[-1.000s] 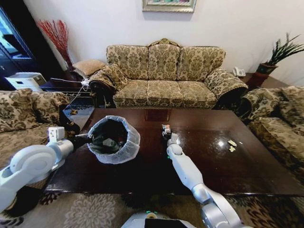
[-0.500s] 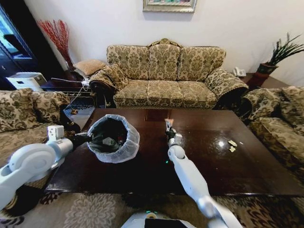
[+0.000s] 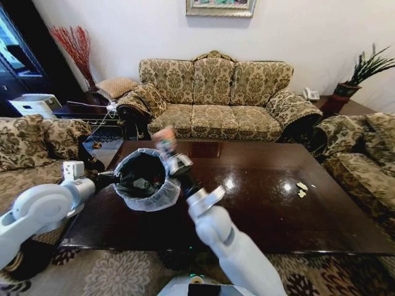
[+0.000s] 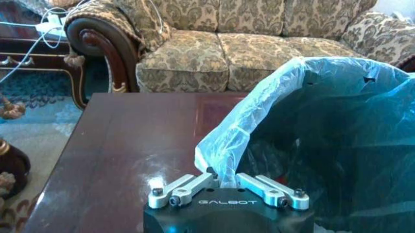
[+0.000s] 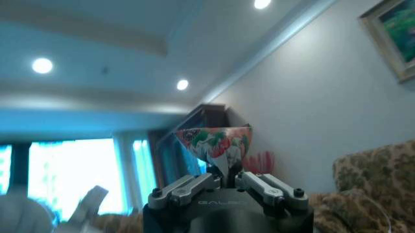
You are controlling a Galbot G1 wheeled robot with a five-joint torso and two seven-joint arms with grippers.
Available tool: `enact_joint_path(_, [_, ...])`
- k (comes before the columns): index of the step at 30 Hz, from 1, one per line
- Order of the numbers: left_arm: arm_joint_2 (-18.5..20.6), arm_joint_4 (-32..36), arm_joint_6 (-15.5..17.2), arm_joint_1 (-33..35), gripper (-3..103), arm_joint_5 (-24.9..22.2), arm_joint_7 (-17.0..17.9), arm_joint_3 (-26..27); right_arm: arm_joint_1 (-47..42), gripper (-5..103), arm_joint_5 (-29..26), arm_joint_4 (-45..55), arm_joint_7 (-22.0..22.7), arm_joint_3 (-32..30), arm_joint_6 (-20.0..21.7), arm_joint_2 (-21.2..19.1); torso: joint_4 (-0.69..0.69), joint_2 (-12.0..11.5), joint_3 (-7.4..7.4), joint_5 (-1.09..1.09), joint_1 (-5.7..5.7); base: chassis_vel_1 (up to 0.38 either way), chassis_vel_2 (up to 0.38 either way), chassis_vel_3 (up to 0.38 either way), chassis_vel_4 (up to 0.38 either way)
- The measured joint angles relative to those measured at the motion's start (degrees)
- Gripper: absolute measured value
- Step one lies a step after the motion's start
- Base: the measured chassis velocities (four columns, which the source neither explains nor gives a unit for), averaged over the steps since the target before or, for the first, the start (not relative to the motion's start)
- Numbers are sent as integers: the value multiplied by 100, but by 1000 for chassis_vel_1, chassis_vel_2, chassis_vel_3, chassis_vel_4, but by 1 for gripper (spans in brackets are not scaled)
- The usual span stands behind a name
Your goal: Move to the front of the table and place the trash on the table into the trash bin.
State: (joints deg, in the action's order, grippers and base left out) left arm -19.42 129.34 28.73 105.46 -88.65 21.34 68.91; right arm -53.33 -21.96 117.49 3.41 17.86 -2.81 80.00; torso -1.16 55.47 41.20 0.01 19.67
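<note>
Printed wrapper (image 3: 164, 140) pinched in the right gripper (image 3: 166, 148) hangs above the trash bin (image 3: 162, 196), whose liner the left gripper (image 4: 220, 180) clamps; releasing seems next.

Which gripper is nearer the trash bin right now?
Left. The left gripper is shut on the trash bin liner at its rim. The right gripper holds a colourful wrapper raised beside the bin's far-right edge.
</note>
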Motion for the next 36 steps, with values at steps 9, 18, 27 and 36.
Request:
enact_joint_path(9, [-207, 169, 8, 13, 0, 38, 0, 1, -95, 28, 646, -322, -10, 138, -174, -33, 0, 0, 1, 0, 0, 0, 0, 0, 0])
enact_joint_path(18, [-175, 172, -5, -1, 0, 43, -3, -17, -104, 55, 654, -330, -20, 72, -193, -73, 1, 0, 1, 0, 1, 0, 0, 0, 0])
enact_joint_path(27, [-201, 216, -8, 2, 0, 46, -8, -28, -164, 93, 610, -300, 63, -65, -337, -99, 0, 0, 1, -1, 1, 0, 0, 0, 0])
enact_joint_path(36, [-307, 298, -6, -15, 0, 41, -10, 52, -1389, 100, 319, -94, 1453, -1573, 25, -413, 1, 0, 0, -1, 1, 0, 0, 0, 0])
